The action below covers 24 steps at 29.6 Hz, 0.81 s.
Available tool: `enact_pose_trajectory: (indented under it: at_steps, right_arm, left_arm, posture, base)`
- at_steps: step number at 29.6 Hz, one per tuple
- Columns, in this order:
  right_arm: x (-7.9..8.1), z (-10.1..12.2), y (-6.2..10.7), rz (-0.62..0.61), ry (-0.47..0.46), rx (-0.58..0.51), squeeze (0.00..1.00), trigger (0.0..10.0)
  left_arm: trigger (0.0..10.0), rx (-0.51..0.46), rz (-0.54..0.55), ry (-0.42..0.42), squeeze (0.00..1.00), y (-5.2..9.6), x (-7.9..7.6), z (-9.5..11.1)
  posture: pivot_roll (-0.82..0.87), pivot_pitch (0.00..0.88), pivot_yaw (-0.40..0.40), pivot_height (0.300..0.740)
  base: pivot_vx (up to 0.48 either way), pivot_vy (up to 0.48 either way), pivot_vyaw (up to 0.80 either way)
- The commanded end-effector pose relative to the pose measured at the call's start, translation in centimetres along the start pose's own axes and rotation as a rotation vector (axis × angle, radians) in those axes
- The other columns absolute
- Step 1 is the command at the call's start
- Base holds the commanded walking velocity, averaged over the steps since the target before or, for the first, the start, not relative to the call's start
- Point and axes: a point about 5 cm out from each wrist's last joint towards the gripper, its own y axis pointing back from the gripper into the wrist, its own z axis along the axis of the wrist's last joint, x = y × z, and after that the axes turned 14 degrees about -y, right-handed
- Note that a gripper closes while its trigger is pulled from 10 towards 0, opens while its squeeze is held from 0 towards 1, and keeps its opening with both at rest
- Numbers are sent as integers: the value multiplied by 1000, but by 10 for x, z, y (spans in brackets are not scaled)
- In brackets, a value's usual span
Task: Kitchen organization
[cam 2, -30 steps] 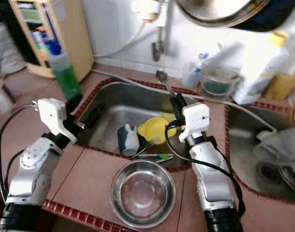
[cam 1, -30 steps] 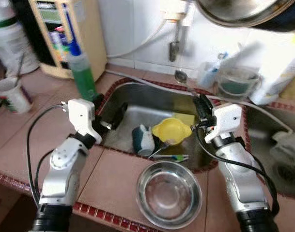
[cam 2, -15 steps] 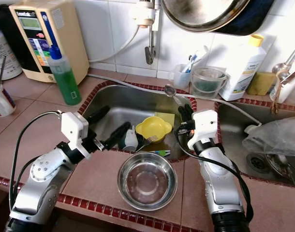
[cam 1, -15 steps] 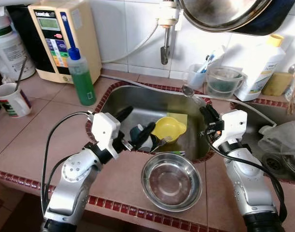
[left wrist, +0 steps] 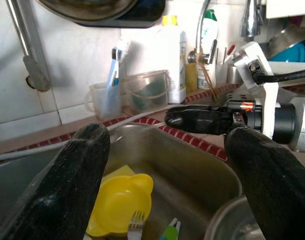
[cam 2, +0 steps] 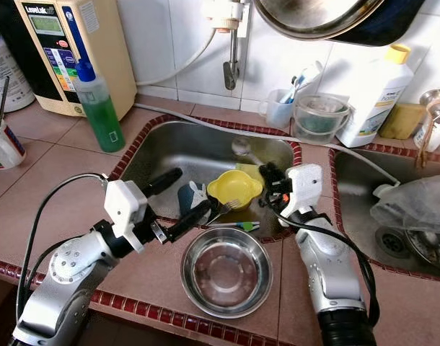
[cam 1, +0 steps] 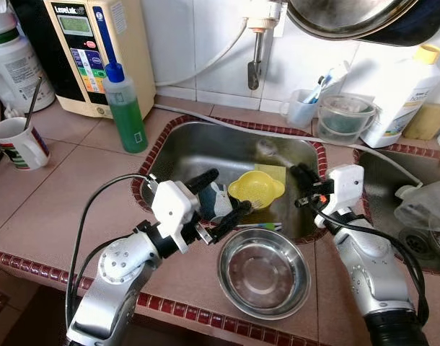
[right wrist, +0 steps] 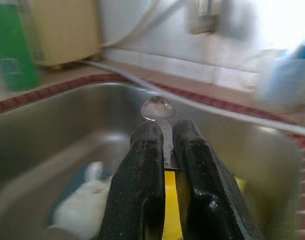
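A steel sink (cam 1: 178, 148) holds a yellow bowl (cam 1: 256, 189), a teal and white mug (cam 1: 216, 203), a fork and a green-handled utensil (cam 1: 260, 227). My left gripper (cam 1: 231, 189) is open over the sink's front edge, its fingers spread either side of the mug, above it. In the left wrist view the yellow bowl (left wrist: 120, 202) lies beyond the wide-apart fingers (left wrist: 75, 190). My right gripper (cam 1: 299, 173) is shut on a metal spoon (cam 1: 267, 150), held over the sink's right side; the spoon (right wrist: 157, 107) sticks out past the closed fingers (right wrist: 142, 165). An empty steel bowl (cam 1: 263, 272) sits on the counter between my arms.
A green soap bottle (cam 1: 126, 108), a beige water purifier (cam 1: 97, 50) and a white mug (cam 1: 18, 144) stand at the back left. The tap (cam 1: 256, 50), plastic containers (cam 1: 342, 119) and a white bottle (cam 1: 404, 94) line the back wall. A second basin with a plastic bottle (cam 1: 422, 209) lies at right.
My left arm has swung right from the sink's left rim, and its open fingers now straddle the mug. The right gripper keeps the spoon and has dipped it slightly toward the sink.
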Motion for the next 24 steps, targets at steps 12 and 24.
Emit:
enact_pose_trajectory:
  at_steps: [12, 24]
  right_arm:
    - [-9, -7, 9, 84, -26, 113, 0, 10000]
    - [-14, -9, 8, 83, -33, 122, 0, 10000]
  left_arm:
    - [10000, 3, -77, -23, 0, 0, -18, 6]
    - [10000, 190, -152, -14, 0, 10, -18, -14]
  posture:
    - [2, 101, 12, 740]
    - [9, 100, 26, 740]
  base:
    - [0, 0, 0]
    - [0, 0, 0]
